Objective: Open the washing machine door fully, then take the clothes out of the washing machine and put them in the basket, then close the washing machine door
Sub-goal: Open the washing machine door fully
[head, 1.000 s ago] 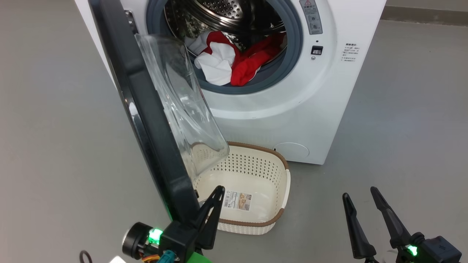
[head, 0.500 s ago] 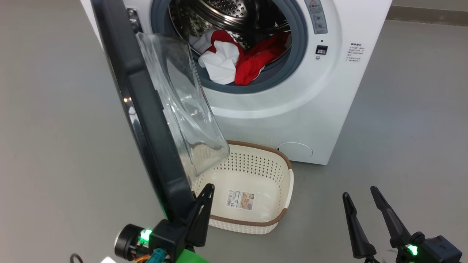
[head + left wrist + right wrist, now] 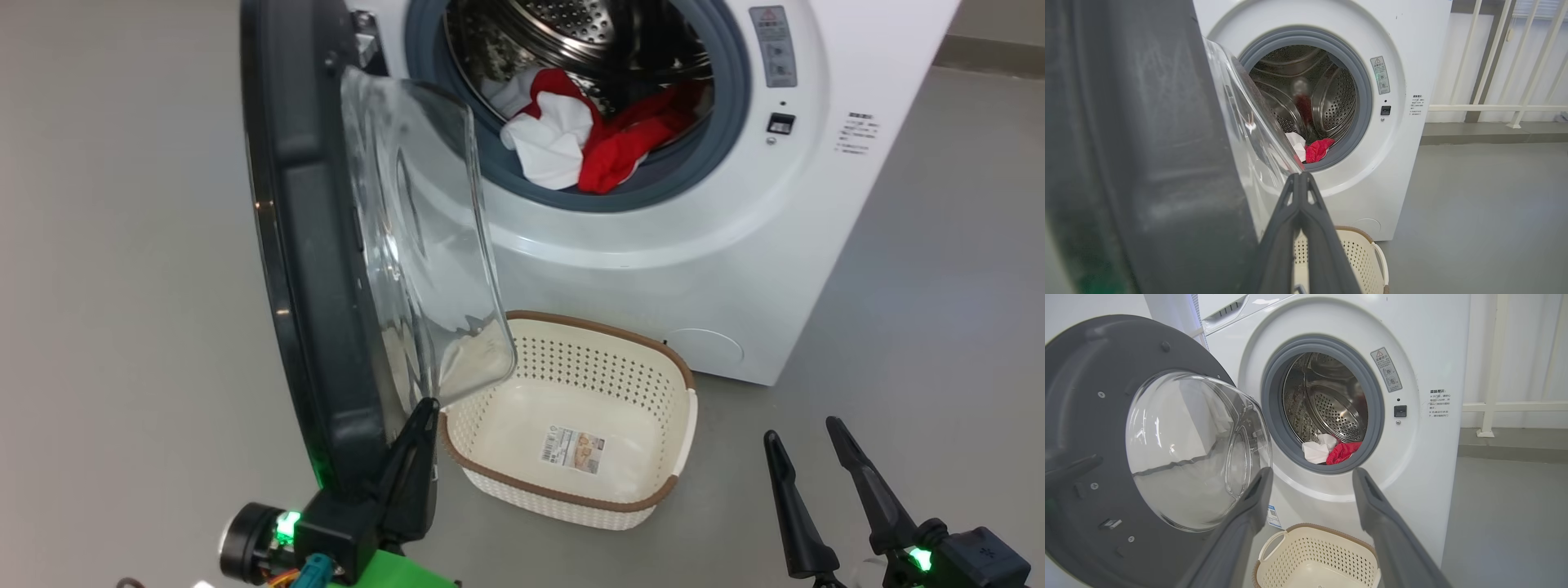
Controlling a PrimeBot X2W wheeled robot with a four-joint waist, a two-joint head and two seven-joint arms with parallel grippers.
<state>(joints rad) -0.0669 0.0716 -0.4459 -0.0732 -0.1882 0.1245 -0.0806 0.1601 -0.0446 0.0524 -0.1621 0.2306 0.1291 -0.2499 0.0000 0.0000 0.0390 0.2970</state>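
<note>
On the grey floor [image 3: 122, 245], one white machine [image 3: 653, 278] is seen, with one door [image 3: 310, 245], hinged on its left, swung wide open. The door is seen nearly edge-on from the head, its dark rim facing outward and its one clear glass bowl [image 3: 424, 229] bulging toward the opening. One grey rubber ring [image 3: 653, 184] is set round the mouth of the steel drum [image 3: 588, 33].

The clothes [image 3: 571, 143] are heaped at the front lip of the drum, partly over the ring. One white bundle and red fabric beside it are made out. How many garments there are cannot be told.

One basket [image 3: 571, 322] is set on the floor just in front of the machine, its left end under the glass bowl. One paper label [image 3: 574, 448] is seen on its bottom.

Two grippers are seen. The left gripper [image 3: 423, 416] is held at the door's lower edge, on the inner side just beside the glass bowl, its jaws pressed together on nothing. It is in contact with the door. The right gripper [image 3: 802, 433] is held low to the right of the basket, well apart from it, with its jaws spread wide and nothing between them.
</note>
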